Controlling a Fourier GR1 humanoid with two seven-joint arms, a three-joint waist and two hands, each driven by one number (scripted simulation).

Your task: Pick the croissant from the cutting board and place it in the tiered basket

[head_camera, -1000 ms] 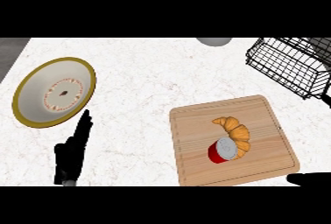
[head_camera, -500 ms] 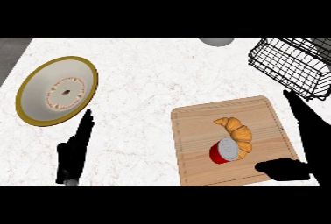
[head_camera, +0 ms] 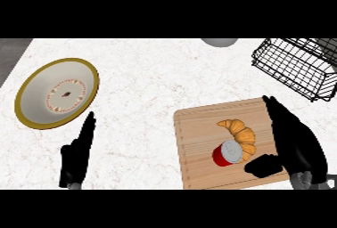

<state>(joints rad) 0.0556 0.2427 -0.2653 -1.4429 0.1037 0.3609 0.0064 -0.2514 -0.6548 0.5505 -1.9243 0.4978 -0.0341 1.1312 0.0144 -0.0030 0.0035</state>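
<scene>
While the croissant (head_camera: 241, 134) lies on the cutting board (head_camera: 197, 147), its lower end touching a red can (head_camera: 228, 153), the right hand (head_camera: 294, 143) hovers just beside it on the right — fingers straight, thumb apart, nothing held. To grasp cleanly, that hand should probably close on the croissant's upper curve, away from the can, before lifting toward the tiered basket (head_camera: 293, 67) at the upper right. Beyond the board, the left hand (head_camera: 77, 156) rests open near the lower edge — below a gold-rimmed plate (head_camera: 27, 119).
</scene>
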